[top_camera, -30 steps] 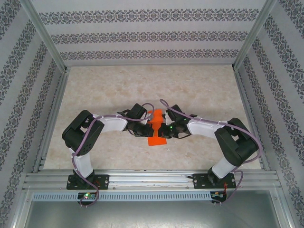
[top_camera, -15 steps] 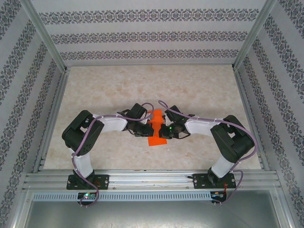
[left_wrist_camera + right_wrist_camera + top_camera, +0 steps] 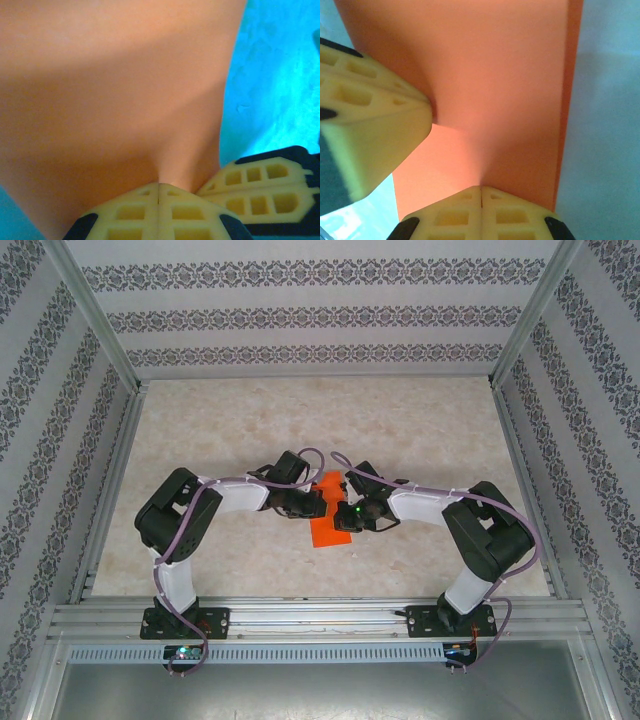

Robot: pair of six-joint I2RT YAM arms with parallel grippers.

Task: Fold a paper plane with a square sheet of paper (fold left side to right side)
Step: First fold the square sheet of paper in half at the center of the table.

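Pale marbled bench (image 3: 250,430) carries the thin orange-red square sheet of paper (image 3: 330,530) at centre front, between the two arms. The sheet is lifted and bowed, and I cannot tell whether its near end touches the bench. Left tool (image 3: 159,192) and right tool (image 3: 481,195) are each pinched shut on the sheet, tips just beside one another. Judgement: for a clean left-over-right fold, carry both tools across together, match the free edges before pressing down, and avoid pulling apart, which would skew the crease or tear the paper.
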